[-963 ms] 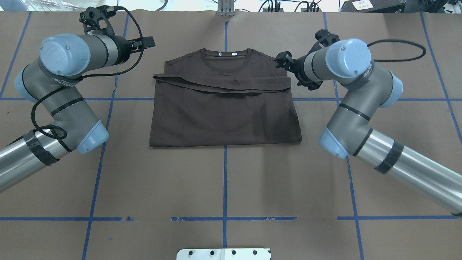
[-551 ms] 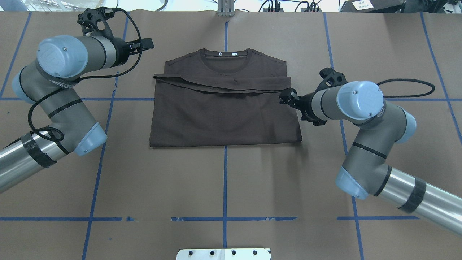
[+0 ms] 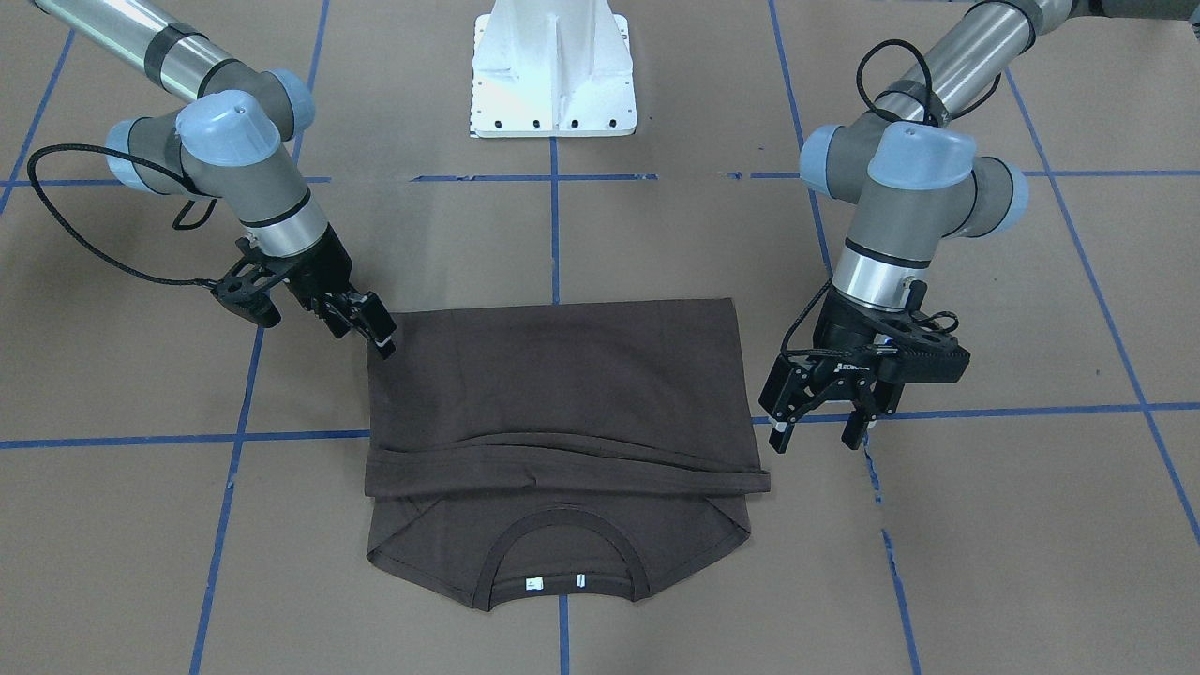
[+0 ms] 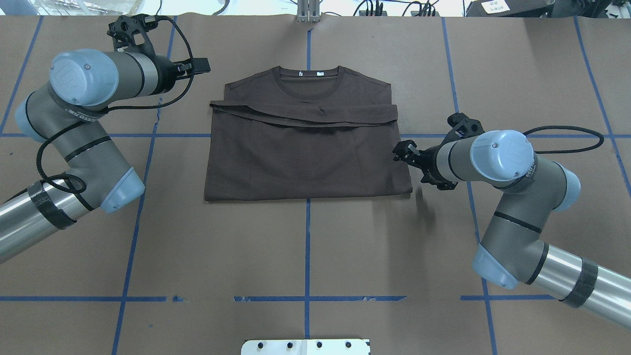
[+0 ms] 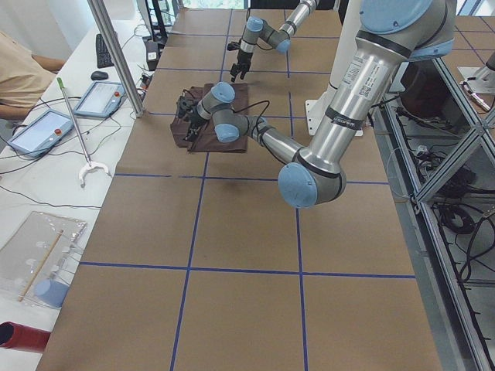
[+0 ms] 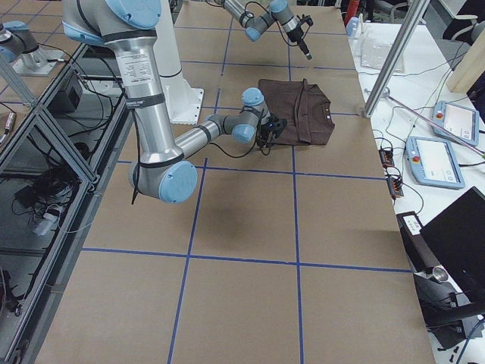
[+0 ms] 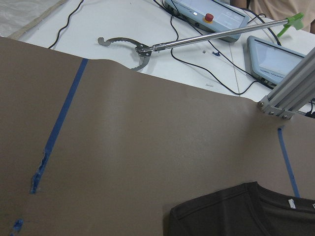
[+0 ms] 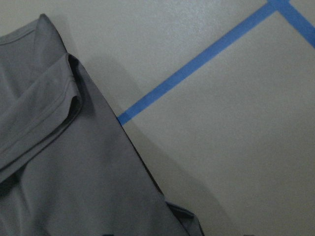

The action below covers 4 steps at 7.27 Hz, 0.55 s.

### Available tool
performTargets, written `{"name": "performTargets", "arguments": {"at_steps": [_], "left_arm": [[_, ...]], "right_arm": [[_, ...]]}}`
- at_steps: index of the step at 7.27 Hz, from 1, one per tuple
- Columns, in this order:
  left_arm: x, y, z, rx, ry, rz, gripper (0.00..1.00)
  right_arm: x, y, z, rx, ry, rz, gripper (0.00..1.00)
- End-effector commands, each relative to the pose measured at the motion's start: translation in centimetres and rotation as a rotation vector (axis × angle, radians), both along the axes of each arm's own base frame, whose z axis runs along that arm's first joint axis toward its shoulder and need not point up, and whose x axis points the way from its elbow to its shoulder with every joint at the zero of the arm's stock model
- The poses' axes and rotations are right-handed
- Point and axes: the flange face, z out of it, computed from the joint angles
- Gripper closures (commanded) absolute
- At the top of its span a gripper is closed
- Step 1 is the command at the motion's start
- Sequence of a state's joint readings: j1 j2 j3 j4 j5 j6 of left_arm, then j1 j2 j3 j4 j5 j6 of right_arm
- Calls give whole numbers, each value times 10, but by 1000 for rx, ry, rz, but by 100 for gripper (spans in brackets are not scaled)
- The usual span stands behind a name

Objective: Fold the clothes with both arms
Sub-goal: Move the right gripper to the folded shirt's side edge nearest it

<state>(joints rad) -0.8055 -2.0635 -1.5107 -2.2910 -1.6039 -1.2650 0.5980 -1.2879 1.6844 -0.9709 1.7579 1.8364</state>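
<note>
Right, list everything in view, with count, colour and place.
dark brown short-sleeved T-shirt: one, brown, folded at table centre.
brown paper-covered table: one, brown, under everything.
blue tape grid lines: several, blue, across the table.
white metal pedestal base: one, white, robot's side.
grey touchscreen pendants: two, grey, bench beyond the table.
metal reacher tool with green handle: one, silver, same bench.
silver-grey tubular arms: two, left arm and right arm, flanking the shirt.
left pincer: one, black, open, beside the shirt's collar end.
right pincer: one, black, at the shirt's opposite edge, jaws unclear.
</note>
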Motion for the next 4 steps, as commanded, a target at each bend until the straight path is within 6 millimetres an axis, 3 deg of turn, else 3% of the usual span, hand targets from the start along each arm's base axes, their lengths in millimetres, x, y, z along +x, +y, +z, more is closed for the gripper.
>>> {"name": "performTargets", "arguments": {"at_steps": [1,2,3,4], "left_arm": [[-2,-1,-2,5,-2,0,0],[-4,-2,0,4,-5,-3,0],[-3,-3,-3,5,-2,-3,0],[-4,-2,-4,7,1,-5,0]], "right_arm": [[-6,11,-2,-37,-19,-2,15],[-9,15,-3,-43,-22,-17,23],[-11,18,0,-50,-19,-29,40],[-9,21,8,-68,-12,-44,88]]}}
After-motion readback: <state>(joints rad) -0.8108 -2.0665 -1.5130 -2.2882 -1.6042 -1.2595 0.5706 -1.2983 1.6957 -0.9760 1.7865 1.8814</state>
